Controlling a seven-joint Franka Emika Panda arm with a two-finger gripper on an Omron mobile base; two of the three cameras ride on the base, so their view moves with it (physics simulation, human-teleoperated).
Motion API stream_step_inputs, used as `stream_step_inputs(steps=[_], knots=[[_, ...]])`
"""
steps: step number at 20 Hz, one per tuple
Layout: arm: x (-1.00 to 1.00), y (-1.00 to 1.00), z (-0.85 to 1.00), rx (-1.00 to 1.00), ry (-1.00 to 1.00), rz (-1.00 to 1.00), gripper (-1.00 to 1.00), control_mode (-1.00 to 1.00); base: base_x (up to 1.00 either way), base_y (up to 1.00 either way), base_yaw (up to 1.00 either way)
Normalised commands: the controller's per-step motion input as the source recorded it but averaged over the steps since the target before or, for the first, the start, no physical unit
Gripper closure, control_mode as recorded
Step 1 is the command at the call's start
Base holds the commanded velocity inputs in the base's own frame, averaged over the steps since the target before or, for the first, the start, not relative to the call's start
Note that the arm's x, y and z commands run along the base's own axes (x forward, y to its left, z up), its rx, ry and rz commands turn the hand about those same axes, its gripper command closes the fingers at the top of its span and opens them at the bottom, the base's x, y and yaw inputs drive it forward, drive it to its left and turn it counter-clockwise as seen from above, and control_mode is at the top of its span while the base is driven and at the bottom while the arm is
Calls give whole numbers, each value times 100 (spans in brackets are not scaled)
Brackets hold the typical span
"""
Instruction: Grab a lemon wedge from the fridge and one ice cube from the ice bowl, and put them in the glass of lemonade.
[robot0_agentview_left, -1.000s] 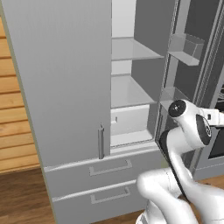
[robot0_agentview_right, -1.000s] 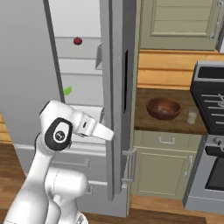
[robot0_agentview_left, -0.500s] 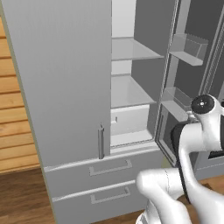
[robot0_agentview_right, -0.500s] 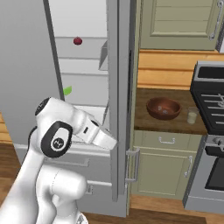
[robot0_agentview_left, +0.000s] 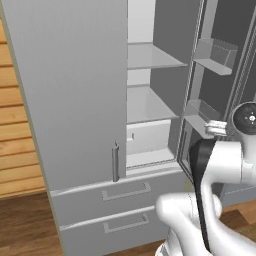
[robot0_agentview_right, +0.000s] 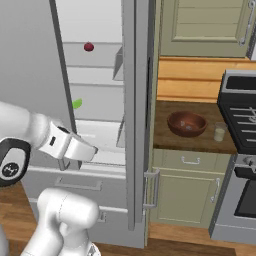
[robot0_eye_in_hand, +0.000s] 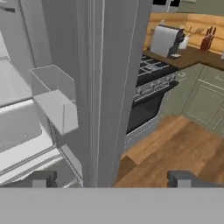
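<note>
Lemon wedge (robot0_agentview_right: 77, 103) sits above open end effector (robot0_agentview_right: 82, 150).

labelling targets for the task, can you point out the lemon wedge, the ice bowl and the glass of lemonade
lemon wedge (robot0_agentview_right: 77, 103), right base view, middle of the small green piece on the fridge shelf
ice bowl (robot0_agentview_right: 174, 121), right base view, left side of its brown rim
glass of lemonade (robot0_agentview_right: 219, 132), right base view, middle of its pale side

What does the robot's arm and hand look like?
The arm is smooth, round and shiny white, with dark grey joints like the round cap. A black band runs along one part. The hand has two small, dark grey, blocky fingertips.
</note>
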Motion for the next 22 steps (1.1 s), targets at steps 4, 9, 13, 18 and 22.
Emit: stream_step_inputs(steps=[4,9,13,18,22], knots=[[22,96,0,18,12,68,-100,-100,0,0,0],[17,100,0,4,10,62,-100,-100,0,0,0],[11,100,0,0,0,36,-100,-100,0,0,0],[26,98,-40,-9,3,14,-100,-100,0,0,0],[18,54,-64,-8,1,0,-100,-100,0,0,0]])
